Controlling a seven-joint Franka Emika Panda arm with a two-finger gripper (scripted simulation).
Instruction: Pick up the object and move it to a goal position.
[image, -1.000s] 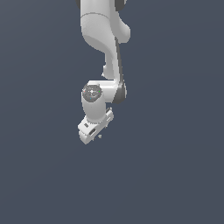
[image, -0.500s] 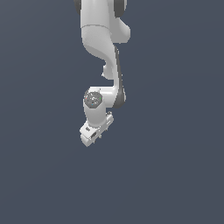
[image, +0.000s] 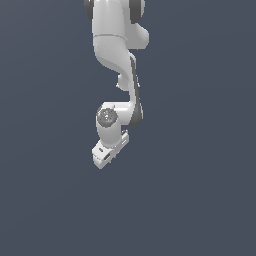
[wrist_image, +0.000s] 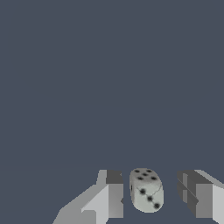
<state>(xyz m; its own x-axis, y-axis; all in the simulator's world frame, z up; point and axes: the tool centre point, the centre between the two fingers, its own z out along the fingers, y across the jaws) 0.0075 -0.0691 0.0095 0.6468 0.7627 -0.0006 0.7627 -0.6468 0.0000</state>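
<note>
Our hand (wrist_image: 150, 194) is spread, grasping nothing; the die (wrist_image: 146, 190) sits nearer one finger (wrist_image: 111, 194), so closing may nudge it askew

Die (wrist_image: 146, 190): small, pale grey-white, rounded corners, black pips on the visible faces. It is seen resting on the flat dark grey surface, slightly tilted. Not discernible in exterior view.

No readable text; only black pips on pale die (wrist_image: 146, 190).
</note>
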